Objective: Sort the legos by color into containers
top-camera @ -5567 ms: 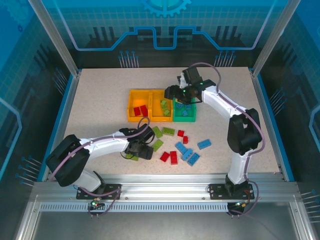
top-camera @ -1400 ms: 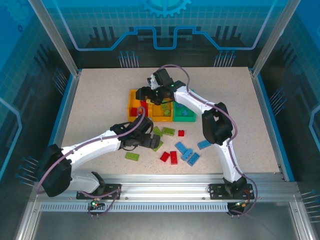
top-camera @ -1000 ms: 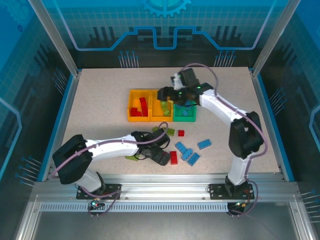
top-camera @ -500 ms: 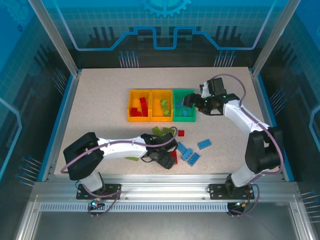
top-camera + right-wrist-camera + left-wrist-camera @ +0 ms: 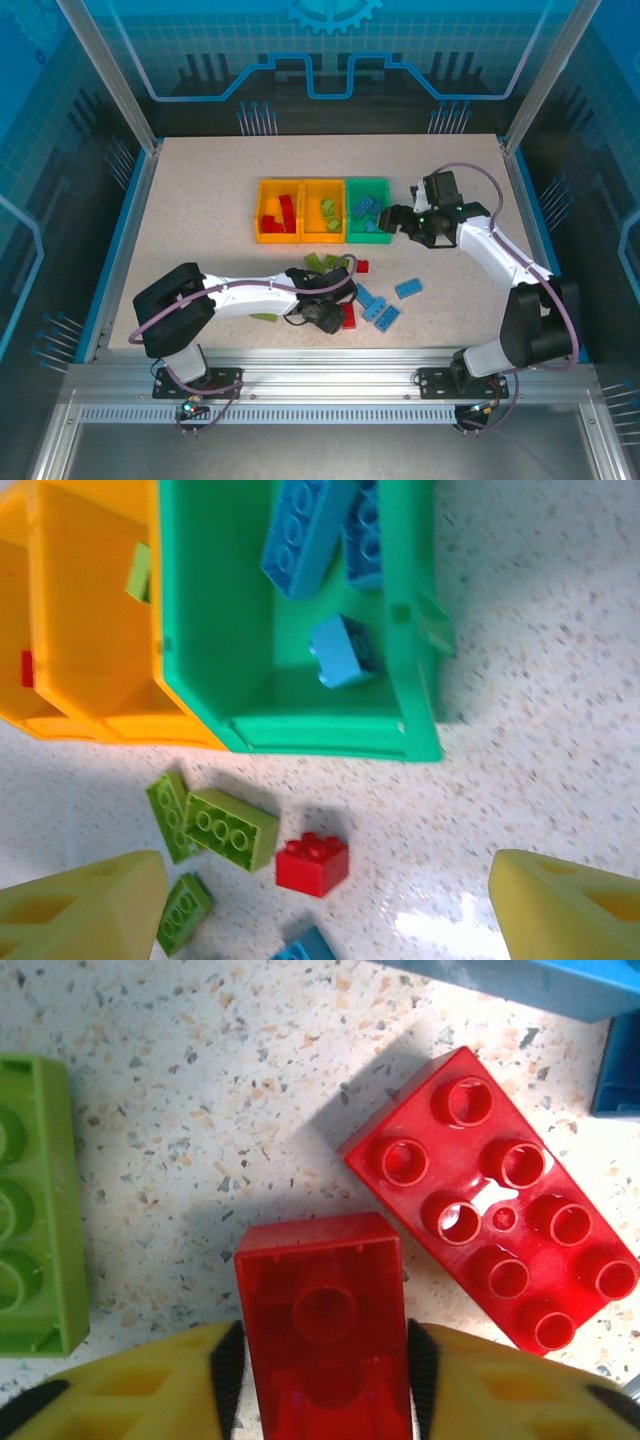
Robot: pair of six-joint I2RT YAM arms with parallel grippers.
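Right fingers (image 5: 80, 905) moved off green bin (image 5: 330, 742); red lego (image 5: 322, 1330) between left fingers (image 5: 130, 1390).

No readable text, number, brand or label in any view.
Studded red lego (image 5: 495, 1210), close in left wrist view: hollow studs, no lettering legible.
Upturned red lego (image 5: 322, 1320) just beside it: plain underside, no mark legible.
Back wall (image 5: 420, 50): blue gear emblem (image 5: 330, 12) and circuit-line graphic, picture only, no letters.
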